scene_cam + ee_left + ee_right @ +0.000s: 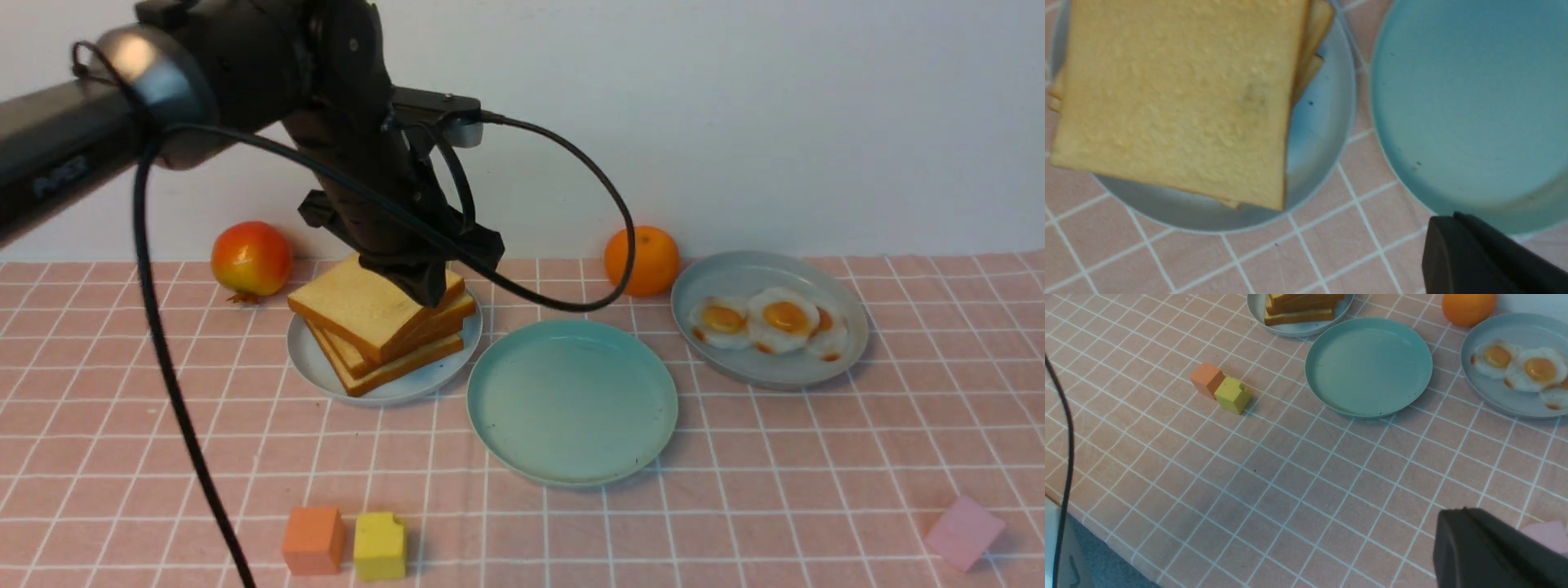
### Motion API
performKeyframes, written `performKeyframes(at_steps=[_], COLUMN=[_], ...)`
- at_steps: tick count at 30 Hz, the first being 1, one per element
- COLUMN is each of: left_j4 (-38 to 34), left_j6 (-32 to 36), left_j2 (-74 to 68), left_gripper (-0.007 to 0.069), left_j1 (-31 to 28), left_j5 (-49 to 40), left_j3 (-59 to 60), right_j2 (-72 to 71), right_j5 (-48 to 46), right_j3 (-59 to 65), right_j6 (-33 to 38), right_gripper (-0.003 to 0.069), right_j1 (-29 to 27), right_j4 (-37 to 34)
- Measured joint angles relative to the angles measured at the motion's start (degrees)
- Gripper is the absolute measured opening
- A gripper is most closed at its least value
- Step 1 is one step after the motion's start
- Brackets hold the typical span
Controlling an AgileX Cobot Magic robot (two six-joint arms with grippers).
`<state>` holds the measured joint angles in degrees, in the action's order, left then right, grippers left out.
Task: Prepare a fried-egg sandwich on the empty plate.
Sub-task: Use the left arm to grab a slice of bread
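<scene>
top toast slice (359, 306) sitting tilted on the stack (384, 359) left of the teal plate (571, 400), left gripper (426, 290) closed and empty, fried eggs (784, 314) lying in the dish (767, 371) right of the teal plate, right gripper (1474, 547) closed, carrying nothing

A robot lab set-up: a black arm (359, 163) over a checked cloth (735, 490), plain wall (816, 122), plated toast (367, 314) and eggs (767, 320), coloured blocks (313, 539).

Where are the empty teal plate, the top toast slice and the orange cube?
teal plate (571, 400), front view, bare middle of its floor.
top toast slice (355, 304), front view, its upper face.
orange cube (313, 541), front view, its front face.
</scene>
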<state>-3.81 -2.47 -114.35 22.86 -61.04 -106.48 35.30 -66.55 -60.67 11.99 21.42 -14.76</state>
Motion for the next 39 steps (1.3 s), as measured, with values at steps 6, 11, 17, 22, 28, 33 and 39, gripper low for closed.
performKeyframes(at_steps=[6,11,17,22,28,33,39], left_j4=[1.9,2.9,5.2,6.4,9.7,12.5,13.0], left_j6=[0.2,1.2,1.6,1.6,2.5,3.7,3.9], left_j2=[-8.7,-12.2,-14.1,-15.0,-15.5,-14.5,-7.9], left_gripper=[0.0195,0.0352,0.0375,0.0309,0.005,0.0013,0.0013], left_j1=[-2.3,-2.6,-2.6,-2.6,-1.2,0.6,2.8], left_j5=[2.4,6.2,9.7,10.6,10.7,10.8,10.9], left_j3=[-7.1,-7.6,-7.7,-8.0,-8.3,-8.3,-8.3], right_j2=[0.0,0.0,0.0,0.0,0.0,-0.2,-2.3], right_j5=[0.0,0.0,0.0,0.0,-0.1,-1.1,-1.2], right_j3=[0.0,0.0,0.0,0.0,0.0,0.0,0.0], right_j6=[0.1,0.1,0.1,0.1,0.1,0.1,0.1], right_gripper=[0.0027,0.0032,0.0036,0.0041,0.0043,0.0047,0.005], right_j1=[0.0,0.0,0.0,0.0,0.0,0.0,0.0], right_j4=[0.1,0.0,-0.4,-1.0,-1.1,-1.2,-1.3])
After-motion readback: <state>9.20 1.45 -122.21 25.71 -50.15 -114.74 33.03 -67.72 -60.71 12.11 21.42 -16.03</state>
